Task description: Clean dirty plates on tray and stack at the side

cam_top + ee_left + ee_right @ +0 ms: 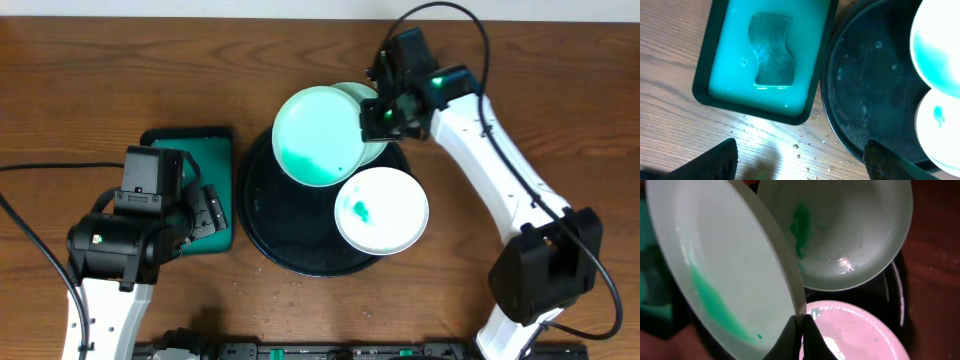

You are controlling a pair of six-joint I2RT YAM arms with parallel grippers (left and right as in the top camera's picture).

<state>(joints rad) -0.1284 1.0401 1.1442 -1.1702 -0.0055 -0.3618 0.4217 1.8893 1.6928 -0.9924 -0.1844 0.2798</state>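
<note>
My right jaws clench the rim of a pale mint round plate (318, 135) smeared with green, holding it tilted above the far side of the large round black tray (262, 215) at mid-table. A second mint plate (850, 225), streaked green, lies partly beneath it toward the far edge. A white round plate (382, 210) with a green blotch sits at the tray's right rim. My left jaws hang released, spread wide, toward the left edge beside a rectangular black-rimmed tray, wet and green inside, with a dark sponge (771, 50) in it.
</note>
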